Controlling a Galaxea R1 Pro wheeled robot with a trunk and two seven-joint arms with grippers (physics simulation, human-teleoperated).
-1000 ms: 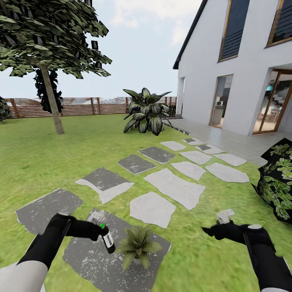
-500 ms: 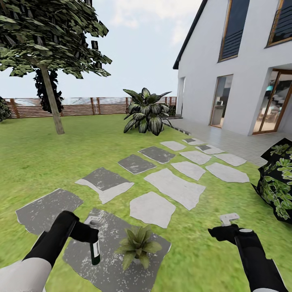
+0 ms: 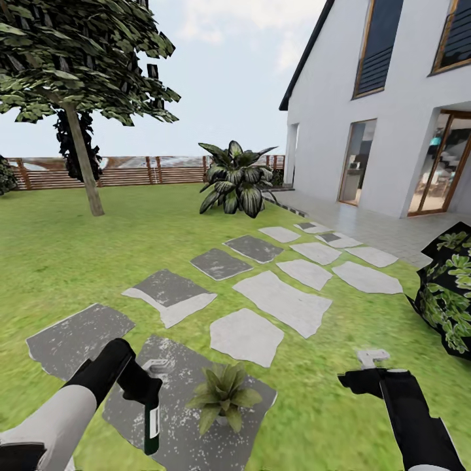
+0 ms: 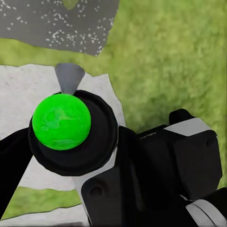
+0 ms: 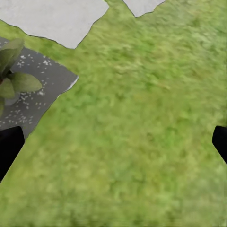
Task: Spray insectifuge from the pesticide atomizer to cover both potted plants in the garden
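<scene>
My left gripper (image 3: pixel 145 391) is shut on the pesticide atomizer (image 3: pixel 152 426), a dark bottle with a white label that hangs upright over a grey stepping stone (image 3: pixel 131 418). The left wrist view looks down on the atomizer's black head with its green cap (image 4: pixel 61 121) and a grey nozzle tip (image 4: pixel 70 78). One potted plant (image 3: pixel 222 394), a low green rosette, stands on the same stone just right of the bottle. Whitish specks (image 3: pixel 173 437) dot the stone around it. My right gripper (image 3: pixel 354 381) is open above the lawn, right of the plant, nothing between its fingertips (image 5: pixel 9 147).
Grey and white stepping stones (image 3: pixel 281 302) lead across the garden lawn toward a paved terrace (image 3: pixel 386 229) by the white house. A dark leafy bush (image 3: pixel 448 294) stands at the right. A tree (image 3: pixel 82 157), a striped broad-leaved plant (image 3: pixel 237 178) and a wooden fence (image 3: pixel 131 171) lie farther off.
My left arm has drawn back and down, away from the plant, and the atomizer has swung from tilted to upright. The right gripper has sunk a little lower.
</scene>
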